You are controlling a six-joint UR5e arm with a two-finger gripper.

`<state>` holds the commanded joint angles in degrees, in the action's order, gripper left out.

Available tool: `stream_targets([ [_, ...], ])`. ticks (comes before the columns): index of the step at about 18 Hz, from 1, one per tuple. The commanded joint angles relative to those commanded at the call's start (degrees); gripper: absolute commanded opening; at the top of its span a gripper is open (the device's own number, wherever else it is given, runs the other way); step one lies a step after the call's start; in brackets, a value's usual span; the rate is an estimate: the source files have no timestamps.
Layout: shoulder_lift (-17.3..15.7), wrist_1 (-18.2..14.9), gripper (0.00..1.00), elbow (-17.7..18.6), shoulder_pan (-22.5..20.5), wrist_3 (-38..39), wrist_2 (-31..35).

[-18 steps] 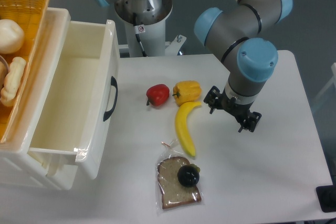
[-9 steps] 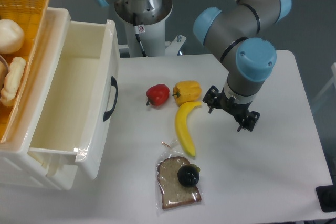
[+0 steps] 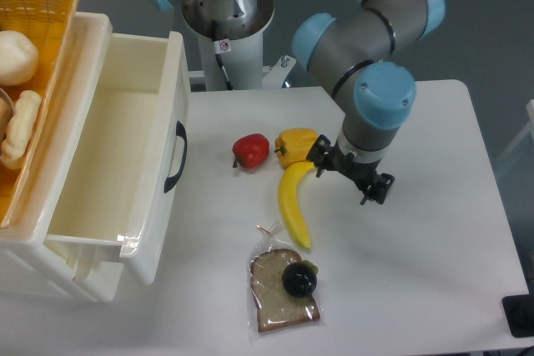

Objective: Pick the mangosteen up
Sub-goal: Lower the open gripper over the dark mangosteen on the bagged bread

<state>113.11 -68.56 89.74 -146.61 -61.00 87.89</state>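
The mangosteen [image 3: 299, 278] is a small glossy black round fruit with a greenish cap. It rests on top of the wrapped bread slice [image 3: 279, 293] near the table's front edge. My gripper [image 3: 349, 174] hangs above the table, up and to the right of the mangosteen, just right of the banana's [image 3: 294, 202] upper end. Its two dark fingers stand apart with nothing between them.
A red pepper-like fruit [image 3: 250, 151] and a yellow pepper [image 3: 297, 144] lie behind the banana. A white open drawer [image 3: 125, 164] with a black handle stands at the left, beside a yellow basket [image 3: 25, 56] of bread rolls. The robot base [image 3: 225, 14] is at the back.
My gripper and arm have moved left, toward the banana's upper end. The mangosteen and the other objects have not moved.
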Motion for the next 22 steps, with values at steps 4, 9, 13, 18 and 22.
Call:
stream_targets([
  [4,1.3,1.6,1.0,-1.0,0.7,1.0,-2.5],
  [9,5.4,3.8,1.0,-3.7,3.2,5.6,-2.6],
  [13,6.9,3.9,1.0,-5.5,3.8,8.4,-3.0],
  [18,10.1,3.9,1.0,-9.8,3.8,17.9,-5.8],
  [22,12.3,4.0,1.0,-12.0,4.7,24.3,-5.9],
])
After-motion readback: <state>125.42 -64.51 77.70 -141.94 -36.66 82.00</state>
